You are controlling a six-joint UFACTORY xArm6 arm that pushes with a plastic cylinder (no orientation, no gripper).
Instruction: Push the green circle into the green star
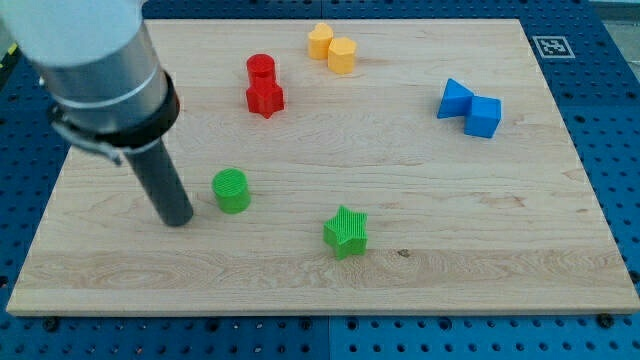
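Note:
The green circle is a small green cylinder at the view's left-centre of the wooden board. The green star lies to its right and a little lower, well apart from it. My tip rests on the board just left of the green circle and slightly below it, with a small gap between them. The dark rod rises from the tip to the grey arm body at the view's top left.
A red cylinder and a red star touch near the top centre. Two yellow blocks sit at the top. Two blue blocks sit at the right. The board's edge runs along the bottom.

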